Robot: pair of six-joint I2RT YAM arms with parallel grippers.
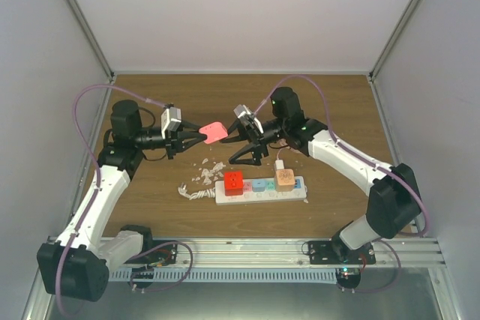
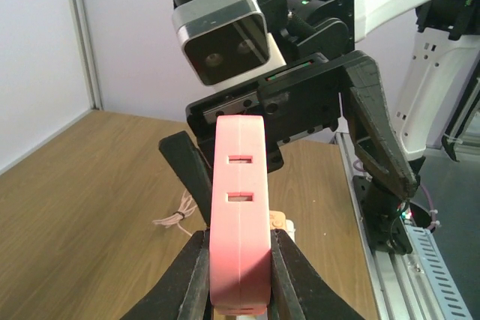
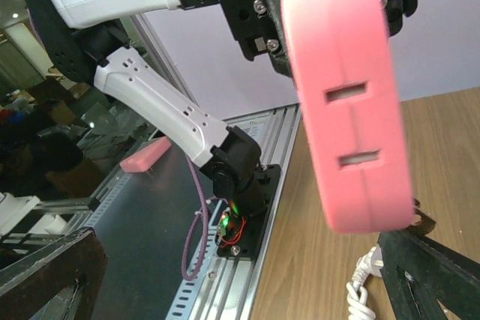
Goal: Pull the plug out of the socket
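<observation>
My left gripper (image 1: 199, 135) is shut on a pink plug (image 1: 214, 131) and holds it in the air above the table, clear of the socket. In the left wrist view the plug (image 2: 240, 215) stands upright between my fingers (image 2: 191, 275). The socket (image 1: 262, 189), a white power strip, lies on the table with a red plug (image 1: 233, 183) and an orange plug (image 1: 284, 178) in it. My right gripper (image 1: 238, 149) is open and faces the pink plug (image 3: 349, 95) from the right, with its jaws spread wide and not touching it.
The strip's twisted white cord (image 1: 193, 191) lies bundled at its left end and also shows in the right wrist view (image 3: 360, 286). A pink object (image 3: 146, 154) lies on the dark surface beyond the metal rail (image 1: 247, 249). White walls enclose the table.
</observation>
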